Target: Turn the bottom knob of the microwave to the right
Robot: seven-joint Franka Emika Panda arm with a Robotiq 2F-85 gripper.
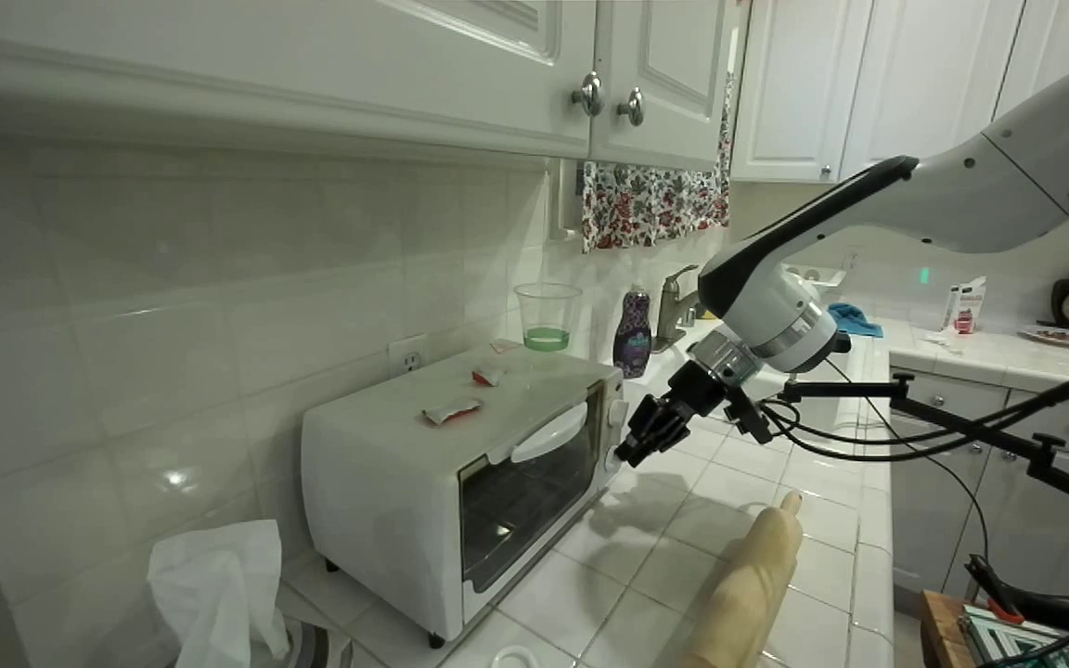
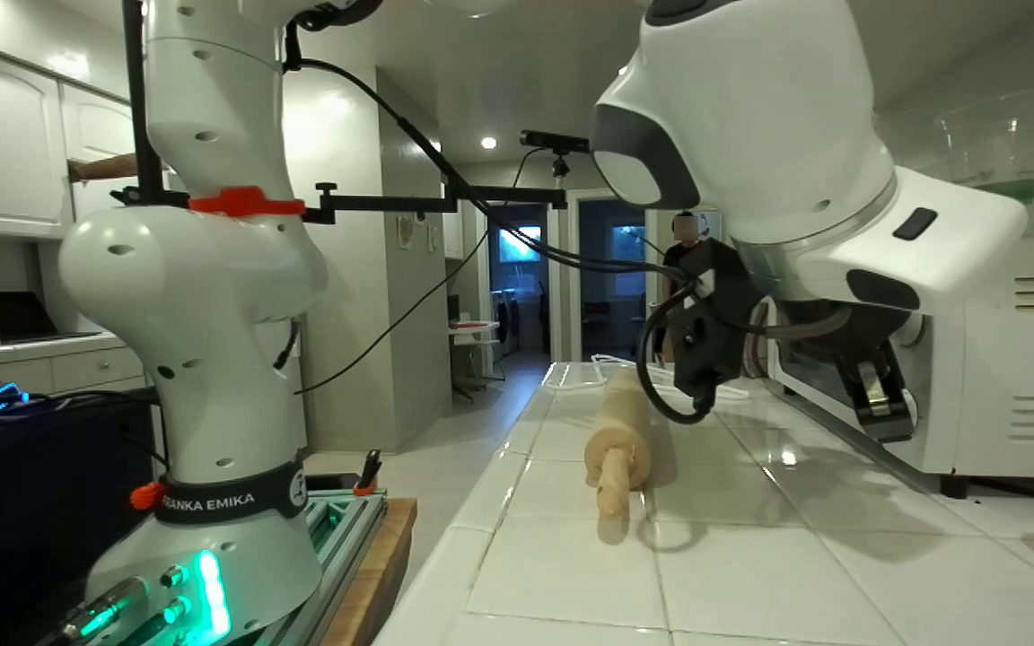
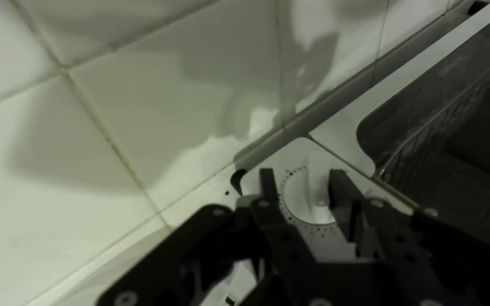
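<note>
The microwave is a white toaster oven [image 1: 377, 464] with a dark glass door. It also stands at the right in an exterior view [image 2: 988, 386]. Its bottom knob [image 3: 302, 197] is a round white dial with a raised ridge and printed marks around it; only its edge shows in an exterior view [image 1: 611, 458]. My gripper [image 3: 301, 172] is open, with one finger on each side of the ridge. The right finger is close to the ridge and overlaps the dial; I cannot tell if it touches. The left finger is apart. The gripper also shows at the knob in both exterior views [image 1: 627, 453] [image 2: 889, 429].
The upper knob [image 1: 618, 413] sits above. A wooden rolling pin [image 1: 746, 584] lies on the tiled counter [image 1: 581, 580]. A cup with green liquid [image 1: 547, 315] and torn packets [image 1: 451, 411] are on the oven. A purple soap bottle [image 1: 632, 336] stands behind the gripper, by the faucet [image 1: 672, 306].
</note>
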